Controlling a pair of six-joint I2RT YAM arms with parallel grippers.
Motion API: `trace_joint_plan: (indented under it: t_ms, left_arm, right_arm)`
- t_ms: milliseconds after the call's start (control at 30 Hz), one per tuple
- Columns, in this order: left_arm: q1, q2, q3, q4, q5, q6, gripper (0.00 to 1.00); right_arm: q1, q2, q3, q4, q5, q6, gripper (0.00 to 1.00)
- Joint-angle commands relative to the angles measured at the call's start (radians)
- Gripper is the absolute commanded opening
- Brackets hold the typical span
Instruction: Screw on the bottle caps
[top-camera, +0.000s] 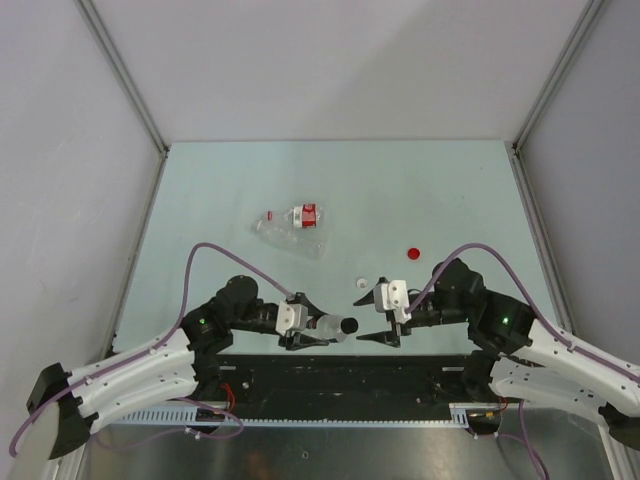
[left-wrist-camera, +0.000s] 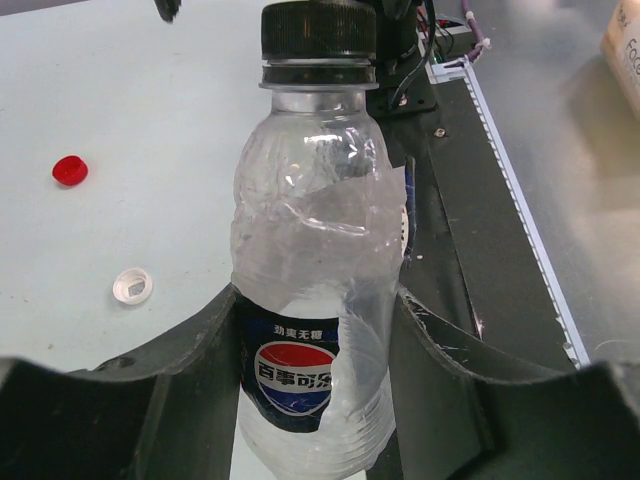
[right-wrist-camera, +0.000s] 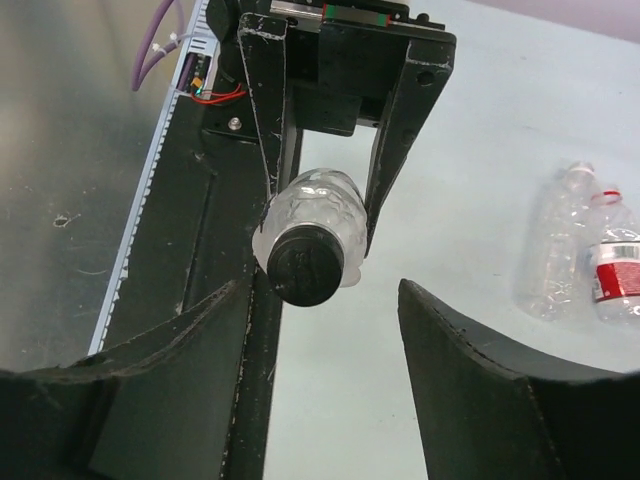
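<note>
Bottle (left-wrist-camera: 310, 250) is being gripped mid-body by the left gripper (top-camera: 313, 328), lying level over the near table edge, black cap (right-wrist-camera: 303, 265) sitting on its neck. Right gripper (top-camera: 372, 318) is partly open and closing, empty, just short of it. Jaws are best being centred on the cap before closing and twisting.

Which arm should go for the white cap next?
Right. The right fingers are open and empty, with the white cap lying close by; the left fingers are shut on the bottle.
</note>
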Motion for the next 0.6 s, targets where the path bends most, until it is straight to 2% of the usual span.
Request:
trace_joint_plan:
  t_ms: [0, 167, 567]
  left_arm:
    - [0.006, 0.001, 0.033, 0.007, 0.031, 0.006, 0.01]
    - [0.006, -0.006, 0.034, 0.007, 0.003, -0.009, 0.01]
    - [0.006, 0.001, 0.042, 0.006, -0.032, -0.027, 0.00]
  right_arm:
    - [0.023, 0.025, 0.003, 0.015, 0.034, 0.000, 0.66]
    - [0.053, 0.036, 0.006, 0.018, 0.061, 0.003, 0.66]
    - [0.119, 0.065, 0.006, 0.051, 0.157, 0.012, 0.50]
